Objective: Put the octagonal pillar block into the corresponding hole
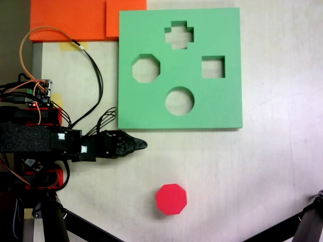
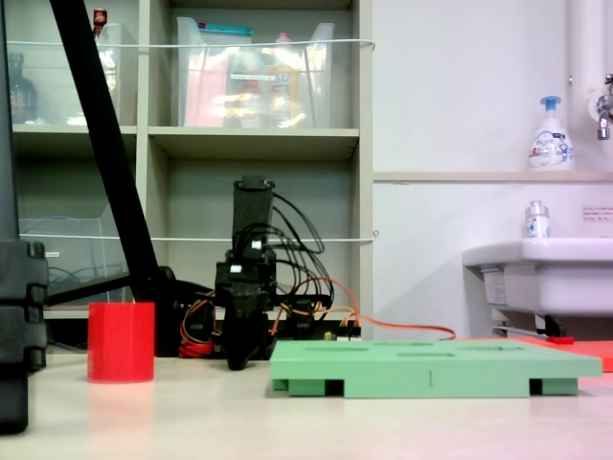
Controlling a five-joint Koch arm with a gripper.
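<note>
The octagonal pillar block point(image 1: 171, 199) is a bright red prism standing upright on the pale table, near the front edge; it also shows as a red block point(image 2: 121, 342) at the left. The green foam board point(image 1: 222, 108) lies flat farther back, with the eight-sided corresponding hole point(image 1: 146, 68) at its left side. My black gripper point(image 1: 143, 145) points right, just below the board's lower left corner and well apart from the red block. Its jaws are partly open with nothing between them. Seen head-on, the gripper point(image 2: 238, 360) hangs low over the table beside the board point(image 2: 431, 369).
The board also has a cross cutout point(image 1: 178, 34), a square cutout point(image 1: 213, 67) and a round cutout point(image 1: 179, 101). Orange foam sheets point(image 1: 70, 20) lie at the back left. Cables point(image 1: 96, 75) loop by the arm base. Black tripod legs point(image 1: 308, 224) cross the front corners.
</note>
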